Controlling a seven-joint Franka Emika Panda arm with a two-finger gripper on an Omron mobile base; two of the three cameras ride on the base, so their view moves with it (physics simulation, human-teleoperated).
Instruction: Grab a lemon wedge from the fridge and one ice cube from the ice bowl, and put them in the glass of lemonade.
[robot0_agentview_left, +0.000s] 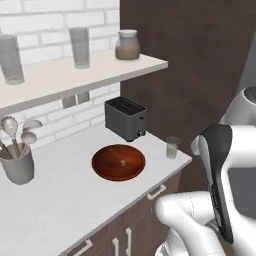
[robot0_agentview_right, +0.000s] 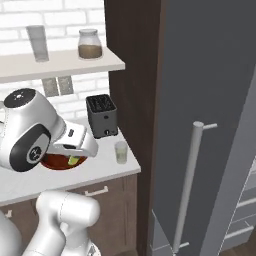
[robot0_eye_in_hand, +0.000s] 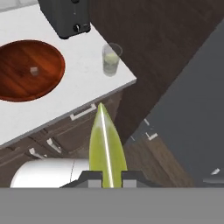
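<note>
Nearest of all, the gripper (robot0_eye_in_hand: 107, 177) has its fingers pinched tight on the lemon wedge (robot0_eye_in_hand: 106, 148), which stands up between them as a yellow-green sliver, thin edge on. Holding it by its narrow base leaves the pointed end free, so it can be let fall into a small opening. In the right base view the same wedge (robot0_agentview_right: 73, 160) peeks out under the hand, which hangs over the near edge of the counter (robot0_agentview_left: 65, 200).

The hand is aimed across the counter's right corner, and that seems the reason for its height: it is carried well above the cabinet fronts, so nothing gets clipped on the way.

Farther on, near the right edge of the counter, stands the glass of lemonade (robot0_eye_in_hand: 110, 60), upright, apart from everything else. That is where the wedge is meant to go, and it is not there yet.

To its left sits the ice bowl (robot0_agentview_left: 118, 162), wide and shallow, with one ice cube (robot0_eye_in_hand: 33, 71) lying near its middle, untouched.

Behind both, against the wall, is the toaster (robot0_agentview_left: 125, 118). On the right the fridge (robot0_agentview_right: 210, 125) has its door swung open, its long handle (robot0_agentview_right: 187, 190) towards the camera.
</note>
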